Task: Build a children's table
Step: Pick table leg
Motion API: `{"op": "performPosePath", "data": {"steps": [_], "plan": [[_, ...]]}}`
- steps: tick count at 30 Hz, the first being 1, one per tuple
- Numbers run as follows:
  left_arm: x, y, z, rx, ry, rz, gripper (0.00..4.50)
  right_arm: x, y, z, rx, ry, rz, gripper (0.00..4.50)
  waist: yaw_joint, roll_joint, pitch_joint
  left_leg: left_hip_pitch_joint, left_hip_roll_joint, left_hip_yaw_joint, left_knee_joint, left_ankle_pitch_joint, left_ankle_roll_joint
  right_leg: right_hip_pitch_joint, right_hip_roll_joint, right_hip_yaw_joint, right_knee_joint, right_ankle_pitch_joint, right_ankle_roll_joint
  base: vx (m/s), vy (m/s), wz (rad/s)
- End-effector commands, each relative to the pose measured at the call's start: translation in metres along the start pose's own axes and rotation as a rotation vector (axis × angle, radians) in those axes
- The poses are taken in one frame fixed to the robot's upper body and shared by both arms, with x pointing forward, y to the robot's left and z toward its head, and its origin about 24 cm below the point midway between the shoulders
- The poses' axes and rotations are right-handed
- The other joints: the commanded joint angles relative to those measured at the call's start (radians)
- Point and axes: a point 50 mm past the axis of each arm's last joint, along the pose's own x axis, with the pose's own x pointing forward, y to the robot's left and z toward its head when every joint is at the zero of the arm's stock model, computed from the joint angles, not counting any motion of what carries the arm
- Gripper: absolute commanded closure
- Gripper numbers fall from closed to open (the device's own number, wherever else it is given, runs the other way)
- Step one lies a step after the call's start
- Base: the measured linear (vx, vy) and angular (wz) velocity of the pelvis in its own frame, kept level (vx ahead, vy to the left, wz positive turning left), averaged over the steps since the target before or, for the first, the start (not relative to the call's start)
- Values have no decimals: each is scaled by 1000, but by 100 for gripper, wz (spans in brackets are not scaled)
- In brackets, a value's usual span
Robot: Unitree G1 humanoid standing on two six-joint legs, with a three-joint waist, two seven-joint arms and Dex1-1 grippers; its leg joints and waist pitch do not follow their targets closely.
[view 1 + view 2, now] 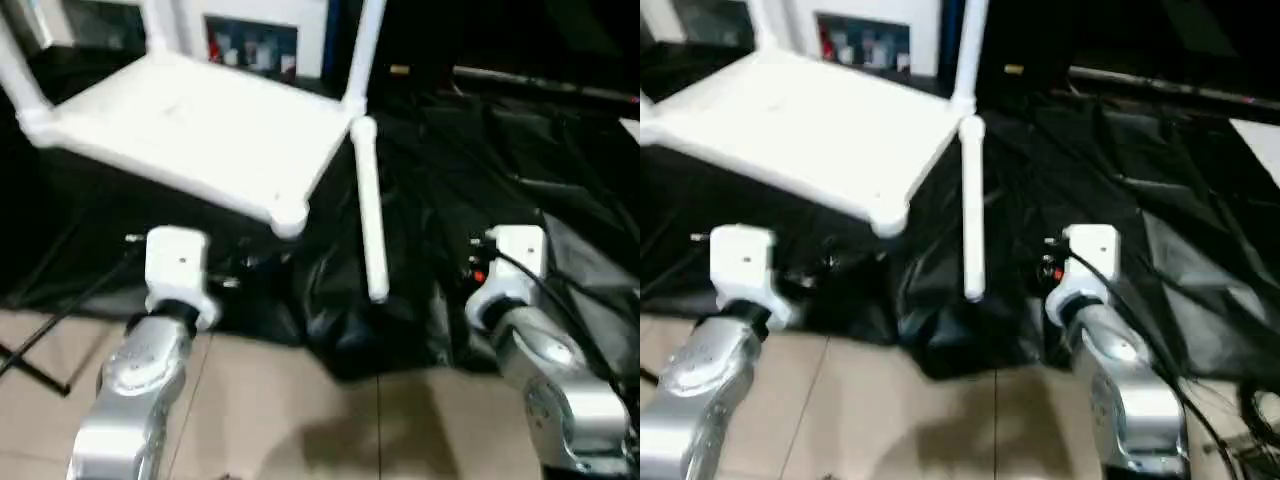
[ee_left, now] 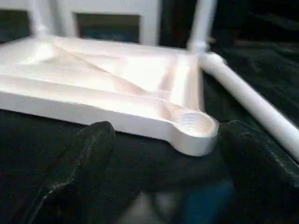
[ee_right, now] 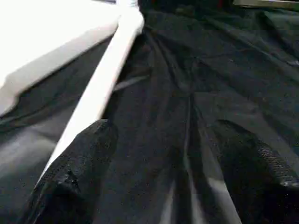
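The white tabletop [image 1: 200, 130] lies upside down on a black cloth, ribbed underside up. Three white legs stand upright in its sockets, at the far right corner [image 1: 365, 50], the left corner [image 1: 25, 80] and the back [image 1: 158, 25]. The near corner socket [image 2: 194, 123] has no leg in it. One loose leg [image 1: 370, 210] lies on the cloth just right of the tabletop. My left gripper [image 2: 168, 133] is open and holds nothing, a short way in front of that near socket. My right gripper [image 3: 163, 126] is open over the cloth, with the loose leg [image 3: 100, 84] beside one finger.
Black cloth [image 1: 480, 160] covers the work area, bunched in folds near the loose leg's end. Beige floor tiles [image 1: 330, 420] lie at the front. A white glass-door cabinet [image 1: 255, 45] stands behind. Thin black stand legs [image 1: 40, 360] cross the floor at left. Cables [image 1: 560, 290] run along my right forearm.
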Motion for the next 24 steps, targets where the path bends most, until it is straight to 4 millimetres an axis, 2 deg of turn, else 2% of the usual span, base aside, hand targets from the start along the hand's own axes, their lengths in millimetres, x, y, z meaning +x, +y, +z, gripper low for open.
{"op": "performPosePath", "data": {"steps": [1, 2, 3, 4, 5, 6, 7, 8, 9, 10, 11, 12, 13, 14, 15, 16, 17, 18, 19, 20, 21, 22, 23, 24], "plan": [[-2, 6, -4, 7, 20, 20, 52, 0, 9, 1, 6, -10, 30, 97, -70, 44, -89, 227, 135, -180, -73, 346, 269, -206, -29, -107, 177, 165, 184, 37, 66, -17], [-2, 6, -4, 7, 20, 20, 52, 0, 9, 1, 6, -10, 30, 97, -60, 26, -90, 240, 182, -218, -80, 597, 457, -271, -79, -91, 217, -92, 115, 83, -60, -33], [0, 5, -5, 7, 21, 7, 52, 0, 8, 0, 4, -6, 25, 97, -46, 23, -74, 196, 164, -182, -77, 560, 421, -278, -89, -81, 230, -44, 101, 136, -66, -34], [1, 4, -5, 8, 21, 2, 52, 0, 7, 0, 2, -5, 24, 97, -41, 8, -63, 139, 114, -100, -112, 358, 331, -268, -75, -87, 228, 96, 56, 97, -48, -9], [1, 4, -5, 8, 20, 0, 52, 0, 7, 0, 1, -5, 23, 97, -44, -17, -43, 113, 84, -49, -152, 120, 300, -255, -80, -75, 159, 217, -5, 92, -42, 0], [2, 3, -4, 8, 19, -4, 52, -1, 7, 0, 0, -5, 23, 97, -46, -40, -38, 106, 61, -16, -160, 18, 279, -235, -89, -59, 89, 265, -36, 0, 0, 0], [3, 3, -4, 6, 18, -9, 52, -1, 7, 0, 0, -5, 22, 97, -29, -98, -32, 87, -23, 59, -104, -198, 175, -173, -123, 32, -56, -31, 1, 105, -103, 14], [4, 2, -4, 6, 17, -19, 52, -1, 6, -1, 0, -5, 21, 97, -13, -89, -22, 111, -51, 44, 54, -153, 77, -151, -233, 124, -159, -721, -36, 126, -124, 16], [4, 1, -4, 6, 17, -25, 52, -1, 6, -1, -1, -5, 21, 97, -12, -91, -29, 82, -49, 25, 73, -113, 40, -116, -235, 143, -144, -816, -83, 186, -142, 14], [4, 1, -4, 6, 17, -25, 52, -1, 6, -1, -1, -5, 21, 97, -6, -82, -31, 45, -46, -3, 78, -53, -14, -79, -228, 141, -116, -760, -122, 120, -75, 2], [5, 0, -4, 5, 19, -33, 52, -2, 6, -1, -1, -5, 20, 97, -12, -72, -27, 29, -36, -19, 72, -24, -36, -65, -226, 131, -107, -636, -185, 117, -23, 5], [5, -2, -5, 5, 22, -49, 52, -2, 6, -1, -1, -2, 20, 97, -13, -67, -27, 30, -29, -22, 63, -12, -38, -64, -224, 126, -112, -582, -230, 103, 22, 16], [6, -3, -6, 5, 26, -64, 52, -2, 6, -1, -3, 2, 23, 97, -16, -42, -22, 40, -12, -24, 21, 6, -34, -75, -198, 101, -120, -502, -294, 103, 22, 16], [6, -3, -6, 5, 26, -67, 52, -2, 6, -1, -3, 1, 24, 97, -34, -19, -12, 64, 6, -17, -62, -5, -37, -90, -148, 29, -119, -504, -280, 82, 70, 8], [6, -5, -7, 6, 28, -82, 52, -3, 7, -1, -3, 0, 28, 97, -41, 7, -3, 92, 39, -35, -119, -122, -50, -118, -113, -15, -90, -466, -245, 0, 0, 0], [7, -6, -7, 8, 29, -93, 52, -3, 7, -1, -3, -2, 31, 97, -88, 30, -26, 171, 115, -118, -182, -414, -58, -184, -62, -65, 36, -255, -182, 95, 94, 2], [7, -6, -8, 7, 31, -97, 52, -4, 7, -2, -7, 9, 39, 97, -95, 31, -41, 208, 148, -160, -200, -490, -9, -223, -74, -80, 123, -40, -108, 135, 80, 6], [8, -6, -8, 7, 32, -98, 52, -4, 8, -2, -9, 18, 45, 97, -102, 31, -43, 210, 147, -162, -197, -469, 38, -236, -81, -84, 134, 21, -76, 208, 99, 8], [8, -6, -8, 5, 33, -98, 52, -5, 7, -3, 2, 18, 41, 97, -111, 28, -42, 209, 123, -146, -187, -374, 138, -263, -88, -92, 142, 84, -40, 148, 49, 5], [8, -6, -8, 4, 33, -98, 52, -5, 7, -3, 5, 18, 40, 97, -123, 12, -50, 242, 154, -47, -194, -300, 19, -284, -104, -101, 136, 127, -58, 159, 5, -29], [9, -7, -8, 1, 34, -100, 52, -6, 5, -3, 0, 16, 32, 97, -115, 11, -40, 222, 147, -15, -207, -279, -24, -276, -104, -110, 126, 159, -65, 175, -49, -68], [10, -8, -9, -6, 36, -108, 52, -7, 4, -3, 5, 13, 23, 97, -112, -19, -37, 218, 130, 37, -228, -305, -44, -249, -120, -103, 82, 180, -101, 175, -49, -68], [10, -9, -10, -11, 42, -119, 52, -7, 2, -3, 11, 9, 15, 97, -107, -37, -34, 223, 106, 76, -222, -350, -47, -239, -125, -88, 50, 138, -130, 174, -99, -51], [11, -10, -11, -14, 45, -126, 52, -8, 2, -3, 14, 8, 12, 97, -54, -66, -44, 127, -29, 82, -94, -315, 43, -115, -198, 35, -80, -252, -105, 85, -64, -13]]}}
